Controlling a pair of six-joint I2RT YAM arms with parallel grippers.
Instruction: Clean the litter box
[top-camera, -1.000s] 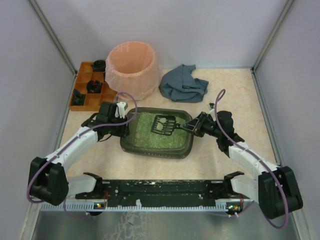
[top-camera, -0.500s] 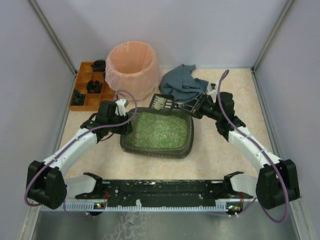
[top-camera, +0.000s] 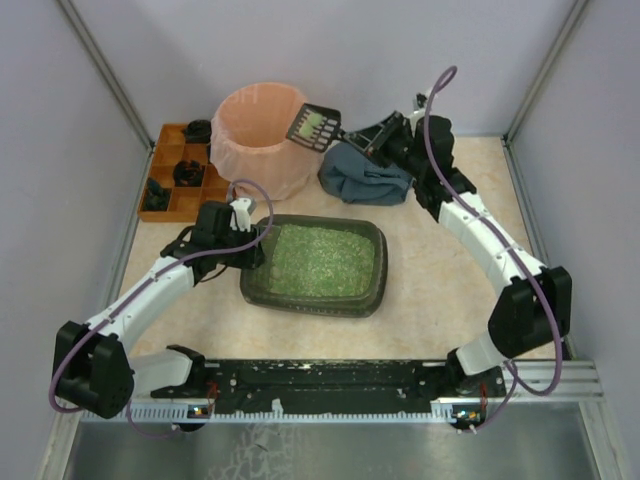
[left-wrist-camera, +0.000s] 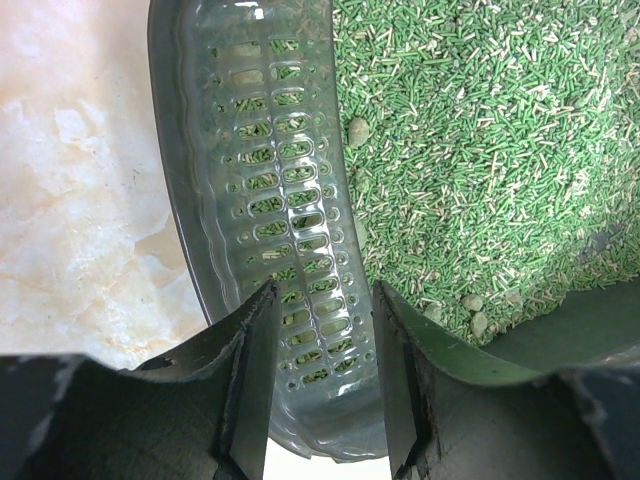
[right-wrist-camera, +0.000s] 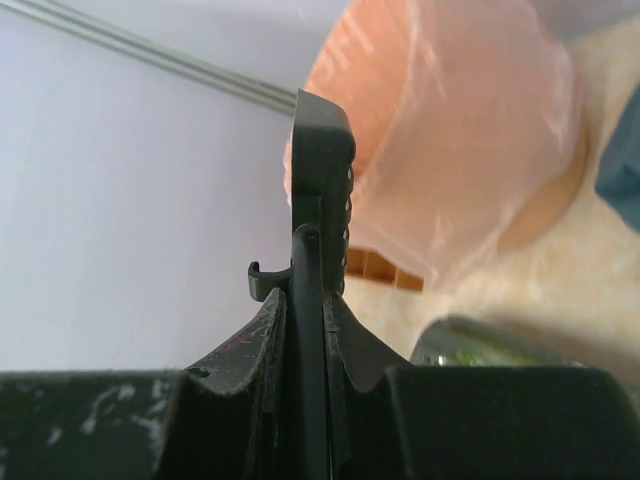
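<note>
The litter box (top-camera: 380, 262), a dark olive-grey tray of green litter (top-camera: 318, 262), sits mid-table. My left gripper (top-camera: 250, 252) grips its left rim; in the left wrist view the jaws (left-wrist-camera: 322, 380) close on either side of the slotted wall (left-wrist-camera: 280, 200), beside the litter (left-wrist-camera: 480, 130) and small clumps (left-wrist-camera: 357, 130). My right gripper (top-camera: 375, 140) is shut on the handle of a black slotted scoop (top-camera: 314, 126), held high by the right rim of the pink-lined bin (top-camera: 262, 135). In the right wrist view the scoop (right-wrist-camera: 322, 160) stands edge-on between the jaws (right-wrist-camera: 307, 330).
A crumpled blue-grey cloth (top-camera: 365, 180) lies behind the litter box, under my right arm. An orange compartmented tray (top-camera: 180, 175) with dark parts stands at the back left. Walls close in the table on three sides.
My right gripper lifted the scoop out of the litter box and carried it back and left, up to the pink-lined bin. The left gripper stayed on the box's rim.
</note>
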